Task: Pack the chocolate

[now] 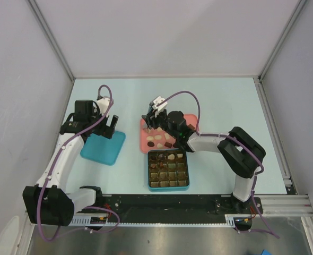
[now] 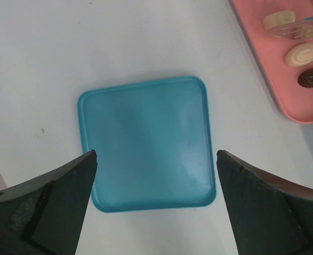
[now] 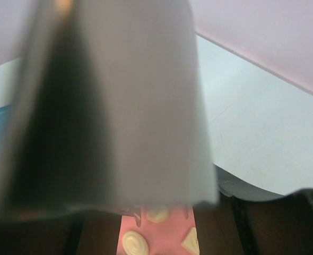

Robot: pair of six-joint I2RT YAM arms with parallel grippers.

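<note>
Small cream and brown chocolates lie on the pink tray. The teal grid box in front of it holds several chocolates. My right gripper hangs over the tray, shut on grey metal tongs that blur across most of the right wrist view. The tong tips straddle a cream chocolate. More cream pieces lie on the tray. My left gripper is open and empty above the flat teal lid. The left wrist view also shows the tongs and cream chocolates.
The teal lid lies left of the pink tray. White walls enclose the pale table on three sides. A metal rail with both arm bases runs along the near edge.
</note>
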